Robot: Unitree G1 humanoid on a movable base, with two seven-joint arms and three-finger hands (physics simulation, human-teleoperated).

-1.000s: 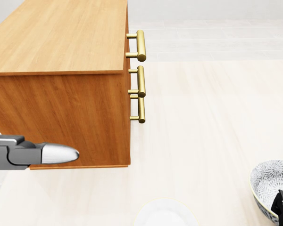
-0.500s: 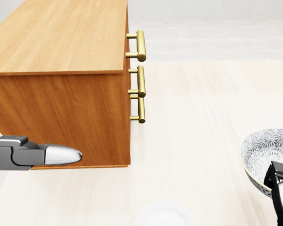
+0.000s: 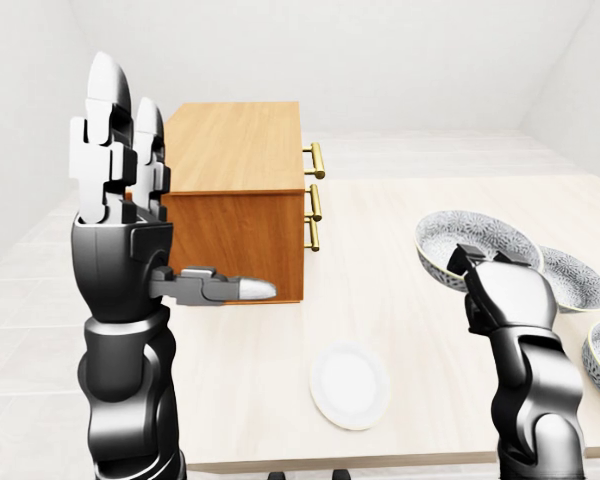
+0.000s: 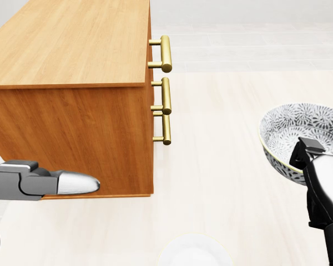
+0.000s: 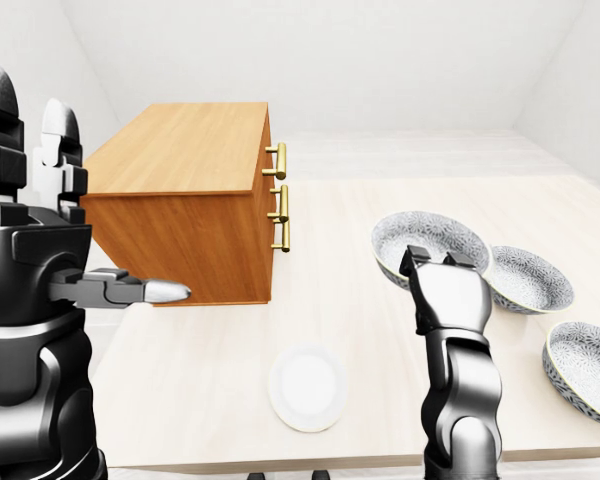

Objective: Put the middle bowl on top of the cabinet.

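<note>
Nearest the camera, the left hand [image 3: 120, 215] stood raised and upright at the left of the left-eye view, its fingers [image 3: 108, 110] released and extended upward with the thumb pointing right toward the cabinet [image 3: 242, 190], holding nothing. The right hand [image 5: 448, 297] was held above the table [image 3: 400, 300] at the right, fingers clenched on the near rim of the leftmost bowl [image 5: 430, 240], which was lifted and tilted, with two further bowls [image 5: 525, 278] resting to its right and a white plate [image 5: 304, 388] near the table's bottom edge. Farther off, the cabinet top was bare wood, and open table lay between the bowl and the cabinet's brass handles [image 4: 165, 53].
</note>
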